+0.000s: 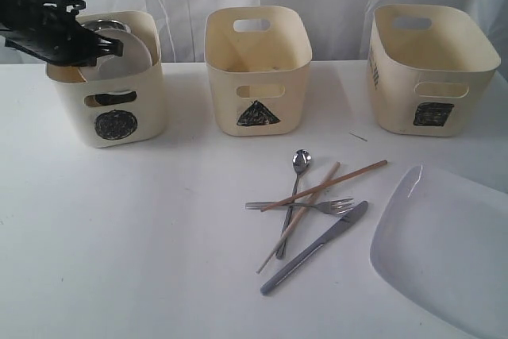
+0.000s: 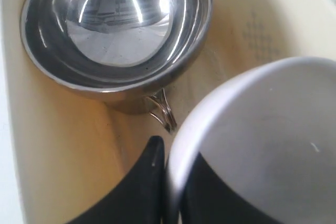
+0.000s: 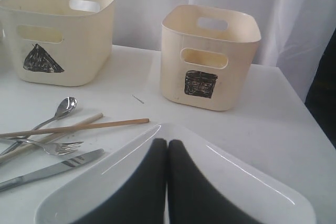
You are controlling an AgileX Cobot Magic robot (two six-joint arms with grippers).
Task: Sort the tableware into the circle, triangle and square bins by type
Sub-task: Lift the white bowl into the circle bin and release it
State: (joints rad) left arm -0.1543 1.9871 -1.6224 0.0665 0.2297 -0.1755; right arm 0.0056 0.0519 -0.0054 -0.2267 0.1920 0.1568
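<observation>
My left gripper (image 1: 109, 45) hangs in the circle bin (image 1: 119, 105), shut on the rim of the small white bowl (image 2: 273, 129); one finger (image 2: 149, 182) is outside the rim, the other inside. A steel mug (image 2: 115, 24) with a wire handle lies in that bin beside it. My right gripper (image 3: 167, 145) is shut and empty well above the table; the exterior view does not show it. Spoon (image 1: 299, 166), fork (image 1: 329, 207), knife (image 1: 317, 245) and two crossed chopsticks (image 1: 349, 175) lie on the table in front of the triangle bin (image 1: 258, 69).
The square bin (image 1: 432, 69) stands at the back right, behind the plate (image 1: 452, 252). A white curtain hangs close behind all three bins. A tiny sliver lies on the table between the triangle and square bins.
</observation>
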